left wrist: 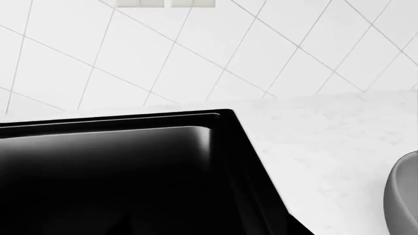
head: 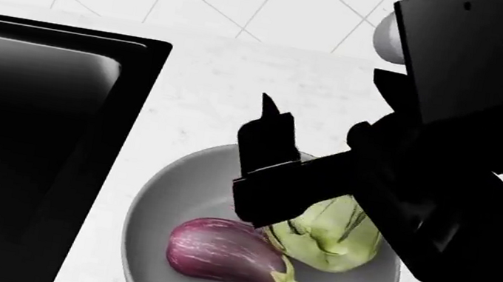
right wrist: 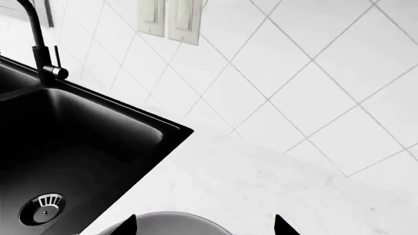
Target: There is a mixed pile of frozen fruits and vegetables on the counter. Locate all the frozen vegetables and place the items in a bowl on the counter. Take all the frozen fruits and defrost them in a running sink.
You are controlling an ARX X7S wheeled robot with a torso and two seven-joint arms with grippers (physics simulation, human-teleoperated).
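Now right pincer [head: 273,163] hangs wide open, empty, over bowl [head: 151,208] w/ artichoke [head: 332,235] & eggplant [head: 225,251] below — lift straight up, don't clip rim.

White diagonal wall tiles [right wrist: 307,63] carry pale light switches [right wrist: 168,19].

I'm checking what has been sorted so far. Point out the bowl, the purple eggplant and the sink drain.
bowl [head: 154,205]: head view, bare inner wall.
purple eggplant [head: 220,250]: head view, middle of its striped body.
sink drain [right wrist: 42,208]: right wrist view, slotted metal disc.
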